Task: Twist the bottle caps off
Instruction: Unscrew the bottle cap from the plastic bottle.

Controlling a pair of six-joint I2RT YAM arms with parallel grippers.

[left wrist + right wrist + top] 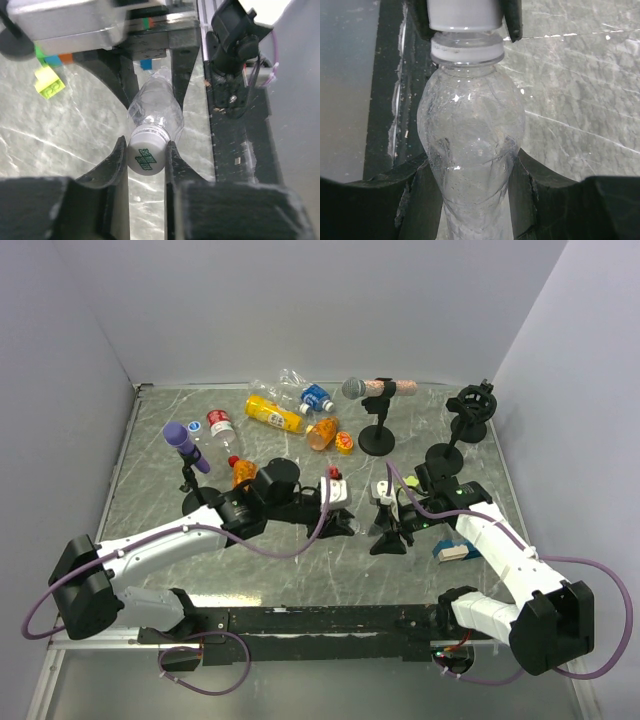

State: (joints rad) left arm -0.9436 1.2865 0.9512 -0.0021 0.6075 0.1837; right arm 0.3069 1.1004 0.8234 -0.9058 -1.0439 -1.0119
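A clear bottle [470,135] is held between my two grippers, well above the table's near middle. My right gripper [470,165] is shut on its body, a finger on each side. Its white cap [145,156], printed with a green mark, is clamped between the pads of my left gripper [145,145]. In the right wrist view the same cap [465,15] sits at the top, with a left fingertip [512,20] against it. From above, the left gripper [345,515] and the right gripper [385,530] meet nose to nose.
At the back lie a yellow bottle [272,413], a blue-capped clear bottle [310,395], a stubby orange bottle [322,432] and a red-capped bottle [220,425]. A purple microphone [186,445], a grey microphone [355,388] and a black stand [470,410] rise nearby. A yellow-green block [49,85] lies on the table.
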